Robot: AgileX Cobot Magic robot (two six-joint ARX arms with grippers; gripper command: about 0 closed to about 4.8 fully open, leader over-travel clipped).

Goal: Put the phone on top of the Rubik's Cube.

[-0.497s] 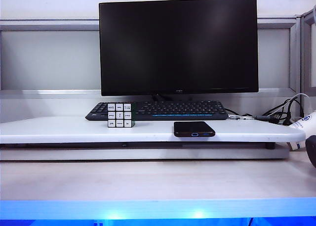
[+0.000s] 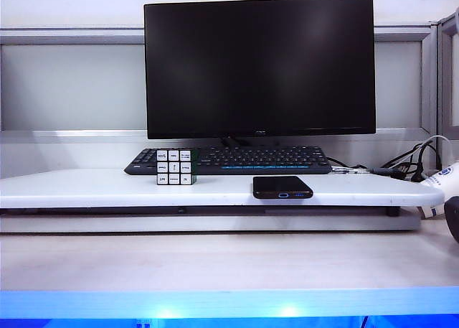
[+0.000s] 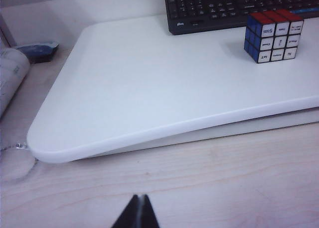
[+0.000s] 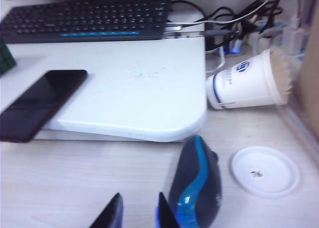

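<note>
Viewing from the exterior camera: a raised white board (image 2: 107, 188) rests on the pale wooden surface (image 2: 215, 263). The Rubik's Cube (image 2: 176, 167) stands on the board just in front of the black keyboard (image 2: 237, 159), below a dark monitor (image 2: 259, 66). The phone (image 2: 282, 186) lies flat at the board's front edge, apart from the cube, on the right side of it. Neither end effector appears in this view.

Left wrist view: the left end effector (image 3: 136, 215) hangs low over the wooden surface, short of the board, its finger tips pressed together, closed and empty. The cube (image 3: 273, 35) sits on the board near the keyboard (image 3: 234, 6), showing red, blue and white faces.

Right wrist view: the right end effector (image 4: 138, 213) hovers over the wooden surface, jaws parted by a narrow gap, holding nothing. A black-and-blue mouse (image 4: 196, 185) lies just beside it. The phone (image 4: 40, 103) overhangs the board's edge. A tipped paper cup (image 4: 249, 81), a white lid (image 4: 264, 170) and tangled cables (image 4: 234, 23) lie beyond.
</note>
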